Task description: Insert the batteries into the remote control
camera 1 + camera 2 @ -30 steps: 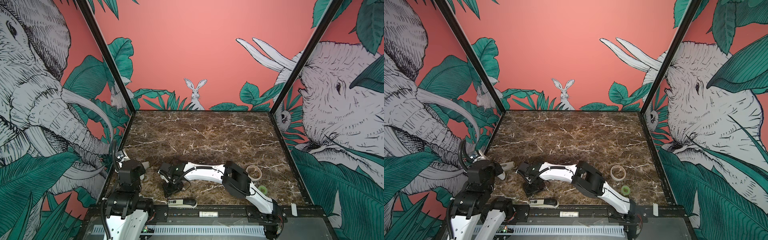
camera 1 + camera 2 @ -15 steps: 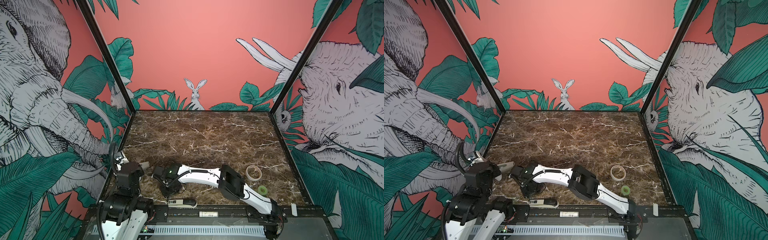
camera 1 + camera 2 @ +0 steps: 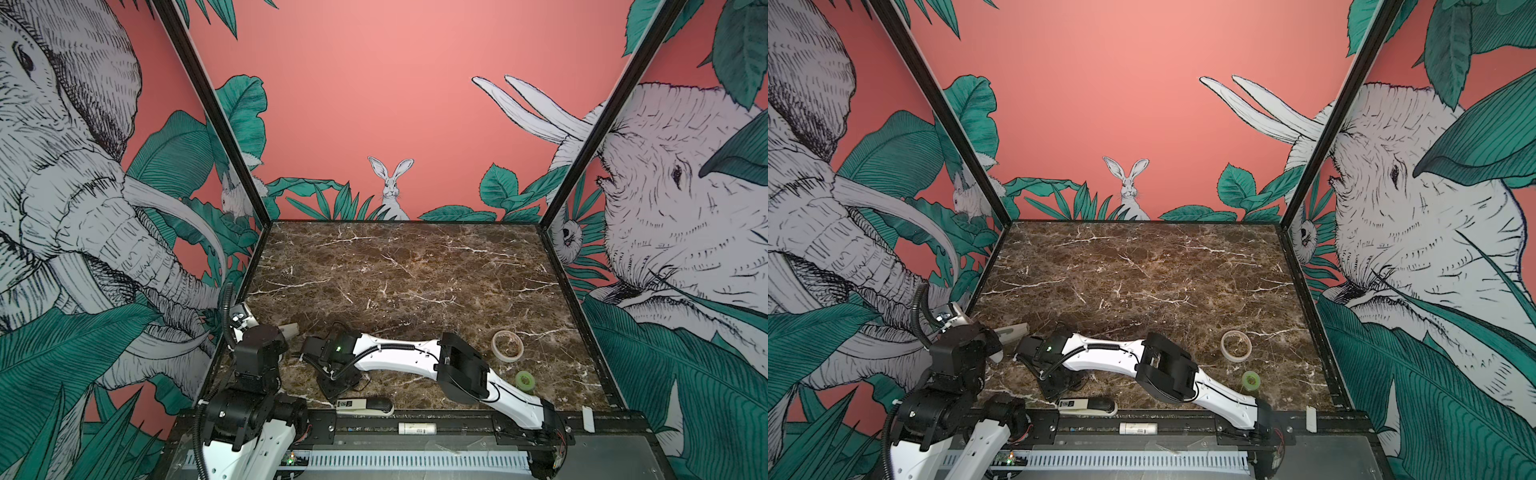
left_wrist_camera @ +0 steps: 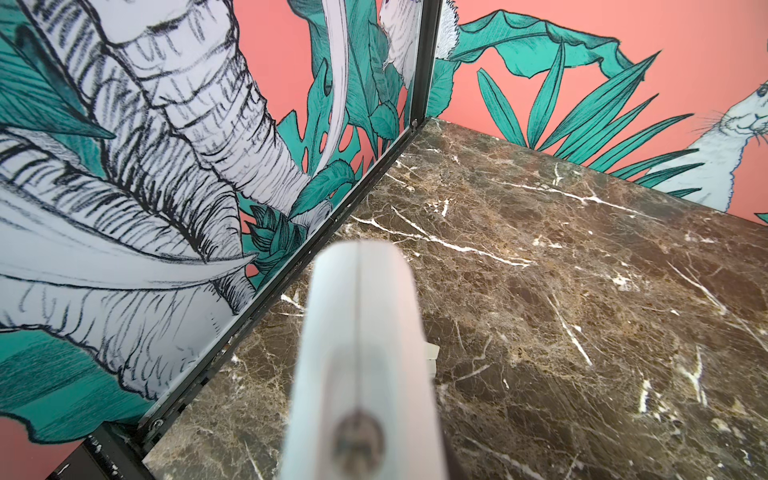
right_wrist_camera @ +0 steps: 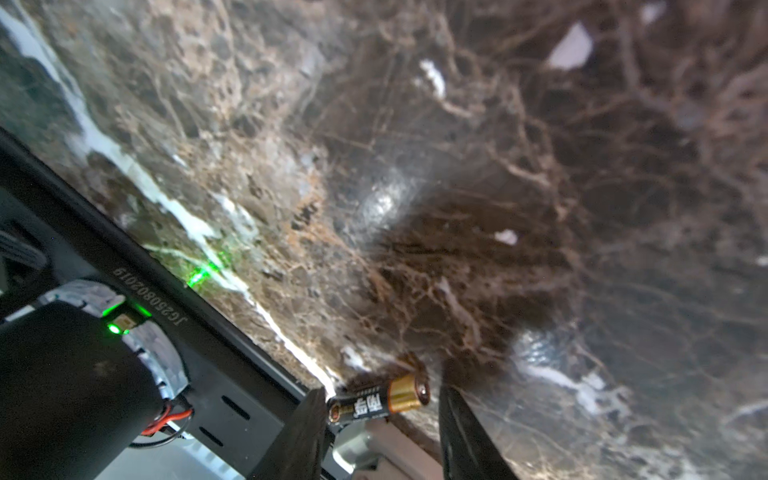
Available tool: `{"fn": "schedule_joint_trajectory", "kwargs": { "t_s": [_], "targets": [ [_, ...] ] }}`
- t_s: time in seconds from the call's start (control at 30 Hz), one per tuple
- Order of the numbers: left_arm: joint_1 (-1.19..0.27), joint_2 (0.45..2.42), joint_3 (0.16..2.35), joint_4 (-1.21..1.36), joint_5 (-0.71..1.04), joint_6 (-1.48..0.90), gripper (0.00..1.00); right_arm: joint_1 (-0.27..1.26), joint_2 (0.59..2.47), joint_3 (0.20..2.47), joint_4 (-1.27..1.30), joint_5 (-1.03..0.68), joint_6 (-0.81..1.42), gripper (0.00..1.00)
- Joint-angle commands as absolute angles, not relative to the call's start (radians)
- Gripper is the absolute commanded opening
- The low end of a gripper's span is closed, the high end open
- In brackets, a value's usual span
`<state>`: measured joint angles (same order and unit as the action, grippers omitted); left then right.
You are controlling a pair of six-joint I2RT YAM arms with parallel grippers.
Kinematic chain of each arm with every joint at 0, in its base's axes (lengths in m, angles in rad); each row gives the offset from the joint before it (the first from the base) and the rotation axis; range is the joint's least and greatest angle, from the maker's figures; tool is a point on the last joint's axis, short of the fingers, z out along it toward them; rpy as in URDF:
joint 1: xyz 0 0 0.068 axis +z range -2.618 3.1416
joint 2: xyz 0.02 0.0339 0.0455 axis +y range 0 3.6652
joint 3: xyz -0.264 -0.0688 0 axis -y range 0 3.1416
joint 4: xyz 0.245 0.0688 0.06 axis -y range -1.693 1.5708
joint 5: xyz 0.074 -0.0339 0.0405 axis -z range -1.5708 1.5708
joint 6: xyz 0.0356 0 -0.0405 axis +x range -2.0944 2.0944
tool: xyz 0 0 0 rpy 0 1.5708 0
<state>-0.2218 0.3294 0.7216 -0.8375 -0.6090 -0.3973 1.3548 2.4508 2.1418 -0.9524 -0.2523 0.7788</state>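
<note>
Jaws open, my right gripper (image 5: 381, 392) straddles a black-and-gold battery (image 5: 376, 403) at lower centre while my left gripper (image 3: 279, 332) clamps the remote control (image 3: 291, 330) at lower left; pickup stage, I judge: next, close on it cleanly.

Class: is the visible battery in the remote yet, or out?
Out: the battery sits between the open jaws of the right gripper.
</note>
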Motion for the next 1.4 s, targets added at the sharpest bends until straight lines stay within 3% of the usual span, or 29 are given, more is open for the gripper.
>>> {"fn": "schedule_joint_trajectory", "kwargs": {
  "t_s": [0.0,0.33,0.87,1.1,1.37],
  "targets": [
    [-0.228,0.319,0.749,-0.845,-0.633,-0.393,0.0,1.361,2.469,2.12,-1.012,-0.227,0.799,0.4],
    [-0.238,0.318,0.747,-0.842,-0.638,-0.391,0.0,1.375,2.505,2.193,-1.015,-0.257,0.765,0.25],
    [-0.239,0.316,0.749,-0.852,-0.641,-0.394,0.0,1.393,2.525,2.247,-1.049,-0.24,0.739,0.29],
    [-0.241,0.317,0.749,-0.85,-0.637,-0.396,0.0,1.399,2.535,2.266,-1.055,-0.242,0.734,0.16],
    [-0.241,0.326,0.766,-0.823,-0.647,-0.377,0.0,1.318,2.409,2.071,-0.771,-0.267,0.76,0.13]
  ]
}}
